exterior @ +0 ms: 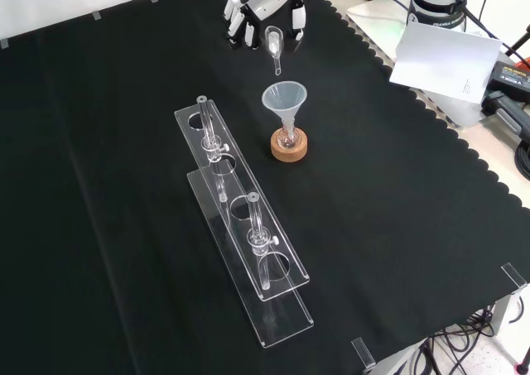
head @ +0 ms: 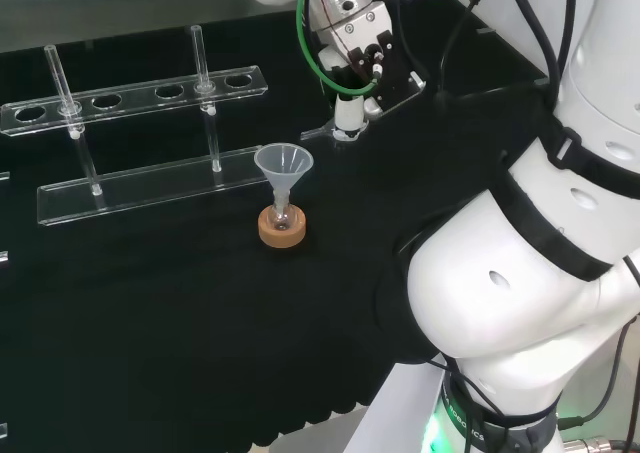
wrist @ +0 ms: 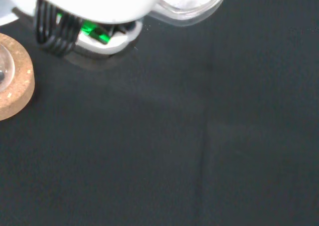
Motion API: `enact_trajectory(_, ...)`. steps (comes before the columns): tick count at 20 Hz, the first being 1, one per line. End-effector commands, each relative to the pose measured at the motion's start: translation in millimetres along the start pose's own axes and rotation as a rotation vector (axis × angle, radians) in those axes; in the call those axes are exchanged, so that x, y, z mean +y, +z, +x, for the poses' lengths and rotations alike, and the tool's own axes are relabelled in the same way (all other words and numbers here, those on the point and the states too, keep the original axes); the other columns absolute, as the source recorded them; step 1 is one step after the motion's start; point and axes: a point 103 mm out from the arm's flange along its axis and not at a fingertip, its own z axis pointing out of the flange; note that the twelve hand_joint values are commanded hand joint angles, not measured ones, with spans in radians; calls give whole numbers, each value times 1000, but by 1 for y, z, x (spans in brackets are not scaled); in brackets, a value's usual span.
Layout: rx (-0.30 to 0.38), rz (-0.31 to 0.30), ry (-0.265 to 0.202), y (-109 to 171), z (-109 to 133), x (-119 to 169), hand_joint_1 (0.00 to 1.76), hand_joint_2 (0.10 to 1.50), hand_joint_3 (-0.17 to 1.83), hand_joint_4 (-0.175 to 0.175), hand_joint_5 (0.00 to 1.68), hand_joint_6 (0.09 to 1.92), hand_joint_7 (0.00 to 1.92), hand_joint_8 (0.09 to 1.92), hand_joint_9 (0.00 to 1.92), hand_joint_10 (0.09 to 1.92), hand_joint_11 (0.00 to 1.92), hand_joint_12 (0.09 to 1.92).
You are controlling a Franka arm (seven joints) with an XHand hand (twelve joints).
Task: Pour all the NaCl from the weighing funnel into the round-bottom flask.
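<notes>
A small round-bottom flask (head: 283, 216) sits in a cork ring (head: 283, 229) near the middle of the cloth, with a clear plastic funnel (head: 283, 163) in its neck. In the front view the funnel (exterior: 285, 99) stands over the cork ring (exterior: 289, 148). The hand (exterior: 258, 2) is at the top of the front view, shut on the glass weighing funnel (exterior: 275, 45), whose spout points down toward the plastic funnel and stays short of its rim. In the head view the hand (head: 352, 48) is to the right of the flask and behind it. White powder lies in the weighing funnel's bowl (wrist: 192, 1).
A clear acrylic test-tube rack (head: 140, 143) with two clear support posts stands left of the flask in the head view; in the front view the rack (exterior: 240, 218) runs toward the near edge. White papers (exterior: 447, 60) and cables lie off the cloth at the front view's upper right.
</notes>
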Motion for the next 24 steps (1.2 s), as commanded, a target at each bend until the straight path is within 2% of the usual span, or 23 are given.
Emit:
enact_trajectory(1, -29, 2, -3, -3, 6, 1, 1126, 570, 846, 175, 1235, 836, 518, 712, 873, 431, 720, 1103)
enact_trajectory(14, -124, 5, -6, -7, 21, 5, 1125, 571, 848, 175, 1232, 843, 516, 713, 872, 428, 717, 1105)
enact_trajectory(18, -162, -12, -7, -8, 22, 5, 1125, 571, 849, 175, 1231, 845, 516, 713, 872, 428, 716, 1106)
enact_trajectory(24, -216, -10, 5, -9, 26, 5, 1124, 571, 850, 175, 1229, 848, 514, 712, 871, 427, 715, 1107)
